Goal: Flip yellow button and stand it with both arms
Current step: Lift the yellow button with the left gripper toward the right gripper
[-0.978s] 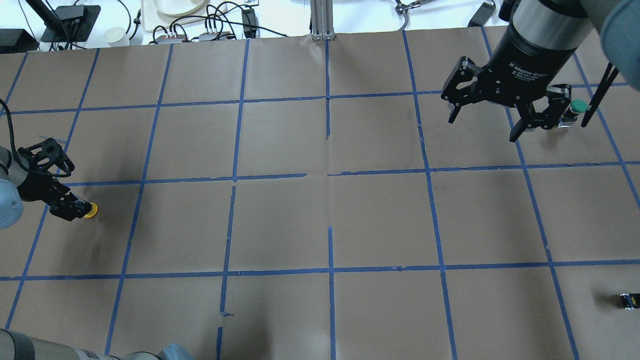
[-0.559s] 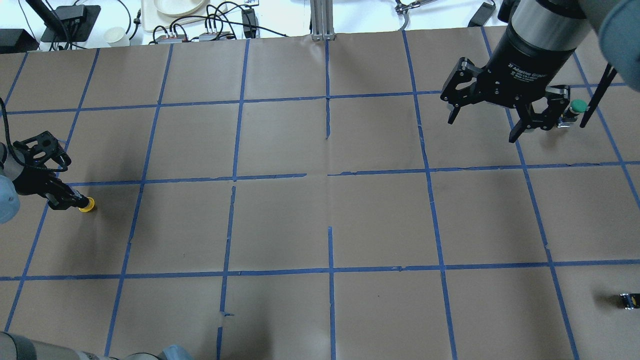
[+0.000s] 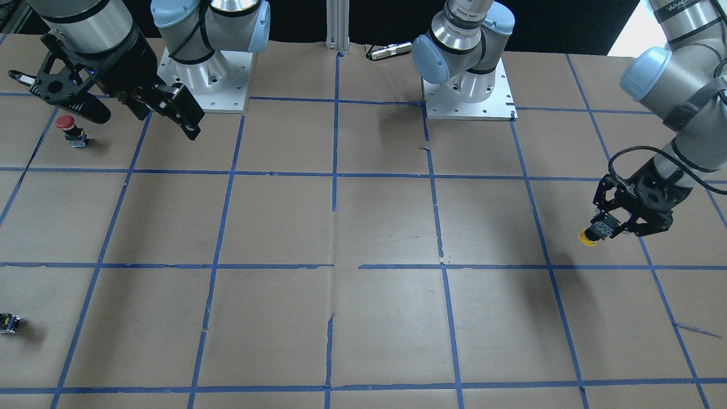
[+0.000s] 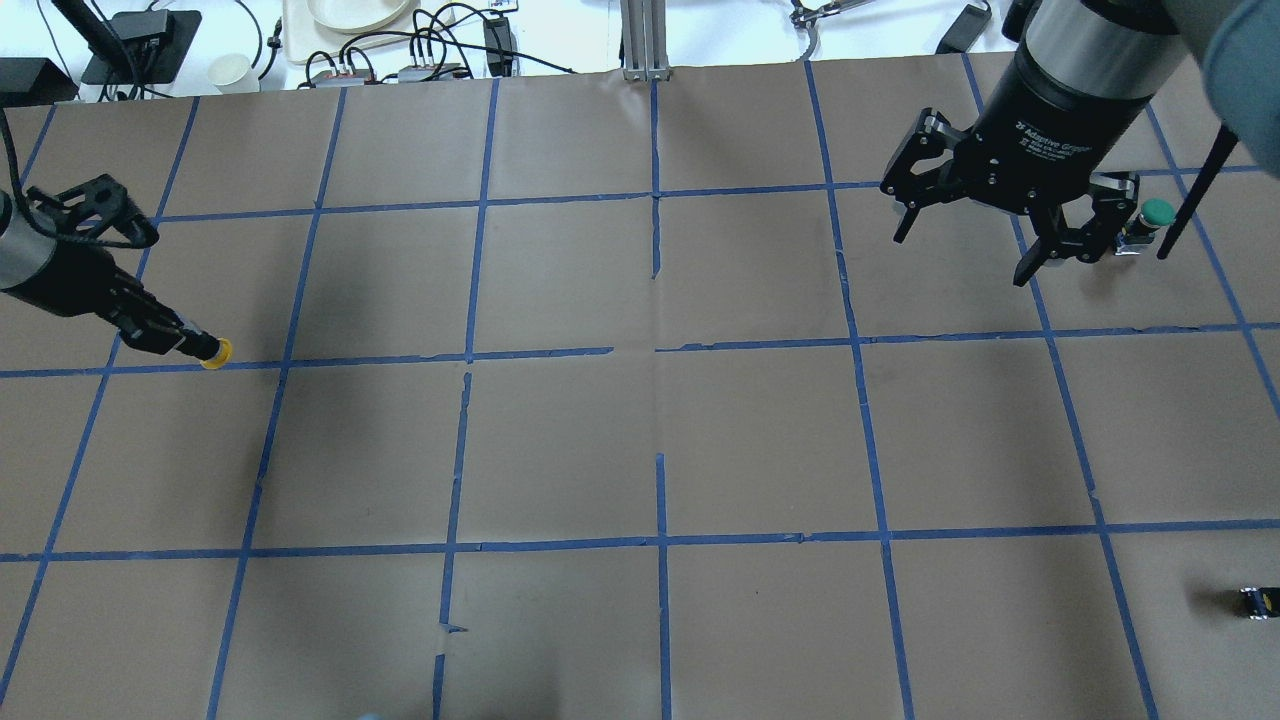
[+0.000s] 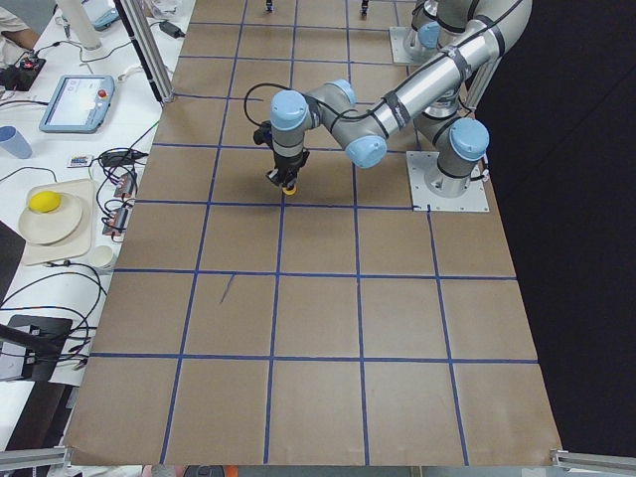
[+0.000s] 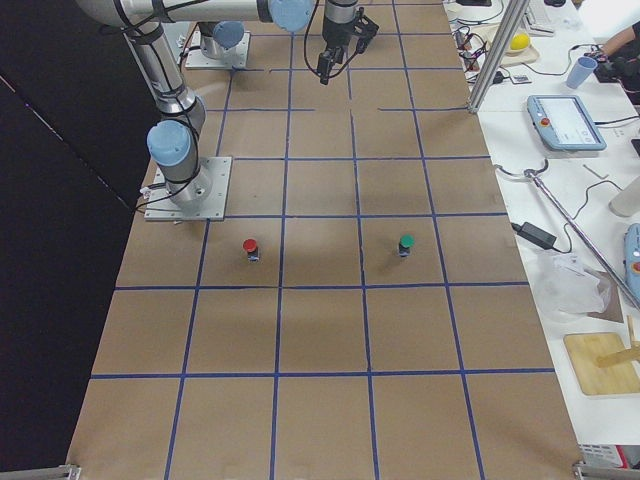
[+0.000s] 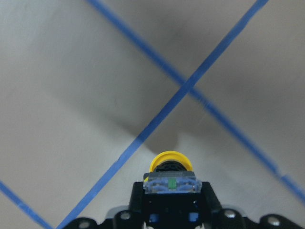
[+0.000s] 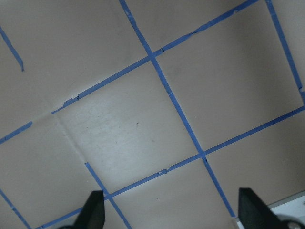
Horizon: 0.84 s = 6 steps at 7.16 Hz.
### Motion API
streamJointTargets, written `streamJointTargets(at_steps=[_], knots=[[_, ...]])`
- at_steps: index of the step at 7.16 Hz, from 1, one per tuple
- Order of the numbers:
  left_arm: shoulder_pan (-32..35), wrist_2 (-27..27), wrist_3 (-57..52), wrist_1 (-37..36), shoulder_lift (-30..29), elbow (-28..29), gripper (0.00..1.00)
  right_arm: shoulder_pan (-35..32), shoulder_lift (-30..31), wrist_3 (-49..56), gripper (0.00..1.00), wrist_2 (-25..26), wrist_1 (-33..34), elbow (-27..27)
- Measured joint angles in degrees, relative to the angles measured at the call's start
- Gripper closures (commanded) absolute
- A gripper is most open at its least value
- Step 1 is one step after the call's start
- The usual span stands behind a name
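Jaws of the left gripper (image 3: 605, 230) clamp the grey-black contact block of the yellow button (image 3: 587, 238). The round cap juts out past the fingertips, pointing away from the wrist and slanting down toward the table (image 4: 560, 450). The left wrist camera looks along the gripper and shows the block pinched between the two pads with the yellow cap (image 7: 171, 163) beyond it, over a crossing of blue tape lines (image 7: 190, 86). The cap is held clear of the brown paper. From overhead, the button (image 4: 216, 352) sits near the table's left edge, right at one of the tape lines, with the left gripper (image 4: 178, 338) angled in from that side.

Well apart, on the opposite side of the table, the right gripper (image 4: 968, 245) hangs above the paper with its fingers spread wide and nothing between them. Its own camera shows only bare paper and tape between the two fingertips (image 8: 93, 212). A green-capped button (image 4: 1156, 212) stands just beside that gripper in the overhead view, and the front-facing camera shows a red-capped button (image 3: 67, 122) upright near it.
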<state>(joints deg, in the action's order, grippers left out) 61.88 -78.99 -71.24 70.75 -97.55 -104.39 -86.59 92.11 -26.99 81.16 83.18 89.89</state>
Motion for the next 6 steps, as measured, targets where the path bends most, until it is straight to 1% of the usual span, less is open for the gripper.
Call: streamJointTargets(at_steps=[1,2,3,4,6], knots=[[5.0,4.19,8.69,3.94,1.25,1.83,0.87,1.56,-0.02,-4.07,0.0,-6.2,-0.04,0.0],[10.11,9.85,18.76,6.48,2.43,3.06,0.87,3.5,-0.04,-8.24,0.0,-13.74,-0.18,0.01],[14.46,16.74,28.65,7.88,3.4,3.65,0.87,4.91,-0.04,-11.82,0.0,-20.62,-0.36,0.04],[17.76,23.97,37.18,8.62,4.15,3.86,0.87,5.65,-0.17,-13.8,0.0,-25.76,-0.41,0.1],[23.14,38.81,52.87,8.88,5.44,4.15,0.87,6.24,-1.28,-14.92,0.0,-32.62,-0.68,0.82]])
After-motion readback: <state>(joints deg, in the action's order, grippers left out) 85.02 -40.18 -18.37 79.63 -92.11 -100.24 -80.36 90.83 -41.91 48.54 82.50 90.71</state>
